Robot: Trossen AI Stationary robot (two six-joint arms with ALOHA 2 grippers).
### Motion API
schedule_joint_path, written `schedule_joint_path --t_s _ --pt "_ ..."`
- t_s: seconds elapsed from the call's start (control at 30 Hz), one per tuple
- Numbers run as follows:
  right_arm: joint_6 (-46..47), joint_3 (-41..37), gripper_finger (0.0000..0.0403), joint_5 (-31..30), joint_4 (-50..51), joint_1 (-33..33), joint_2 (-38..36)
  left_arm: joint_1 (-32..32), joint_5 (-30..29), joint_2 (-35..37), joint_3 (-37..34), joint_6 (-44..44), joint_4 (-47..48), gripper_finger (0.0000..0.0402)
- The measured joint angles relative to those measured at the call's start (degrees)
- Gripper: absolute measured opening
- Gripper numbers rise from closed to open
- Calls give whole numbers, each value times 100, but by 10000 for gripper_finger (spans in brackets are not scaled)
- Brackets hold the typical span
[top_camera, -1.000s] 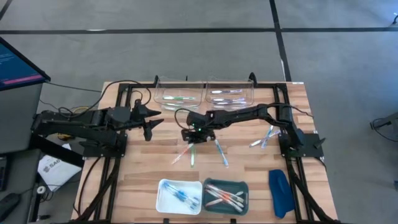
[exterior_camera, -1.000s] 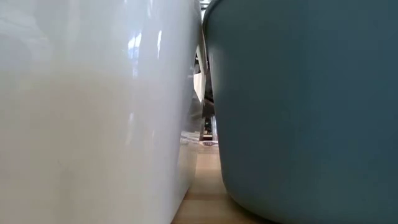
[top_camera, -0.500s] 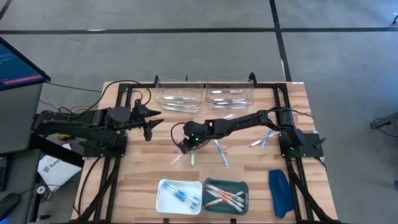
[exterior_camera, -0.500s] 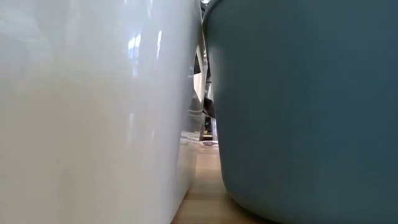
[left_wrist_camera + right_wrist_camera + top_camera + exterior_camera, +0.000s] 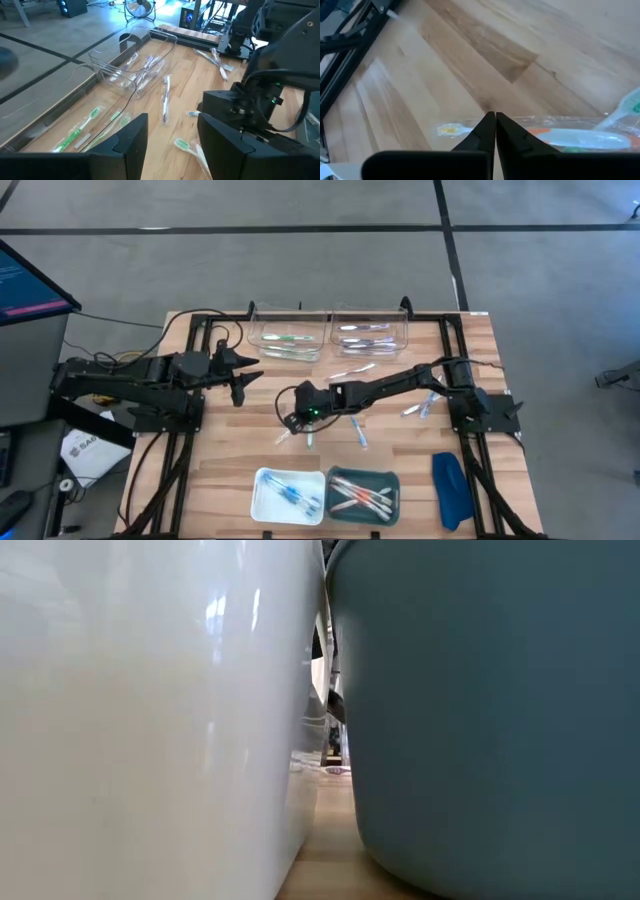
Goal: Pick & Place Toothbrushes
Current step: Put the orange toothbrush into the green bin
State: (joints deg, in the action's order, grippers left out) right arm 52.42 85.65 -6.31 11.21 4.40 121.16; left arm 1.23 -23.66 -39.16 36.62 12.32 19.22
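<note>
My right gripper (image 5: 292, 423) reaches across to the table's middle and is shut over a clear-wrapped toothbrush (image 5: 555, 136) with an orange and white handle, which lies flat on the wood. Other loose toothbrushes lie nearby: a green one (image 5: 308, 440), a blue one (image 5: 357, 430), a pale one (image 5: 352, 370) and a pair (image 5: 420, 405). My left gripper (image 5: 248, 377) hangs above the table's left part, open with nothing between its fingers (image 5: 125, 145). My right gripper has its two fingers (image 5: 480, 137) closed on nothing above the wrapped toothbrush, between its yellowish head end (image 5: 447, 130) and the orange stretch of the handle (image 5: 532, 129). They slant down from the table's right side. The toothbrush lies on the table.
Two clear bins (image 5: 285, 335) (image 5: 370, 330) holding toothbrushes stand at the far edge. A white tray (image 5: 262, 498) and a teal tray (image 5: 392, 480) with toothbrushes sit at the near edge, filling the low view. A dark-blue oblong object (image 5: 450, 490) lies near right.
My right gripper has swung toward the table's left and near edge, rolling its wrist as it went, and now stands over the wrapped toothbrush.
</note>
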Motion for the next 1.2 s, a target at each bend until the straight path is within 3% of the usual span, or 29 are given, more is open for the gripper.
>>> schedule_joint_path --t_s 0.23,0.37,0.43,0.5,0.57,0.73,0.87,1.2 --pt "14 154 1 -40 53 124 6 0 0 0 0 7 -4 168" --pt "-142 804 1 -79 595 210 449 0 0 -1 0 12 -11 168" --pt "-316 1599 1 38 768 264 988 0 0 -3 0 13 -14 168" --pt "-544 2395 1 61 1766 296 1420 5 0 -2 0 19 -13 168" --pt "-737 3307 0 50 2121 337 1973 9 12 0 0 18 7 168" --pt "-1097 4975 0 20 3176 358 2696 28 13 -52 -2 13 29 168" --pt "-1056 4547 0 33 3125 273 2570 31 15 -70 -2 4 26 168" --pt "-1136 4328 0 48 3841 352 2534 30 15 -66 -2 11 8 168"
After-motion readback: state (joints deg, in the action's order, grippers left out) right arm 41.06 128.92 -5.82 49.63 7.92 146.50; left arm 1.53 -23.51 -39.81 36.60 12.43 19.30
